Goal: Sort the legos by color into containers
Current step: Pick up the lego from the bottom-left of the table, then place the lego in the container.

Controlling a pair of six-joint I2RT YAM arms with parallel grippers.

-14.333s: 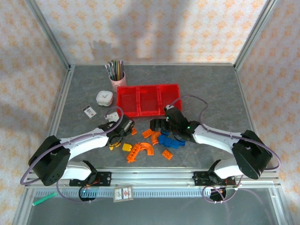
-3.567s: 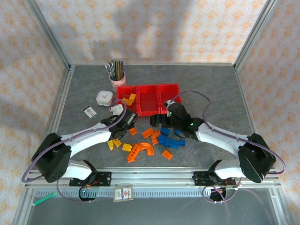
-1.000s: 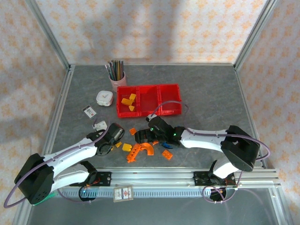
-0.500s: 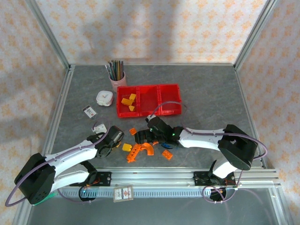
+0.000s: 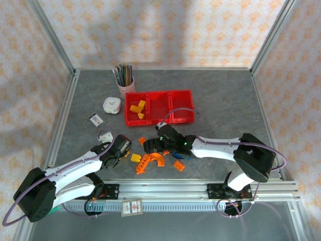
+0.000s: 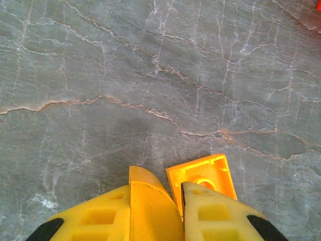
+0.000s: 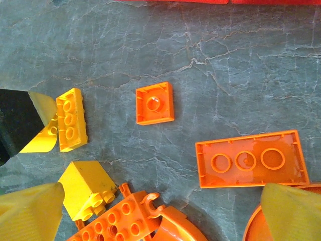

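top external: left hand (image 5: 123,152) low over the tabletop (image 5: 220,95); red containers (image 5: 160,92) well beyond it, yellow legos (image 5: 135,108) in the leftmost bin.
left wrist: left hand pinching a yellow wedge lego (image 6: 148,201); a yellow block (image 6: 200,173) lies just past its right finger.
right wrist: right hand (image 7: 160,193) spread wide; orange legos (image 7: 155,103) lie on the tabletop between and ahead of its fingers.

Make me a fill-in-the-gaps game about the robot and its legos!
The red bins have ___ compartments. The legos in the left compartment are all ___. The pens stand in a ___ cup. The left pincer is shut on a ___ lego.
Missing words: three, yellow, pink, yellow.
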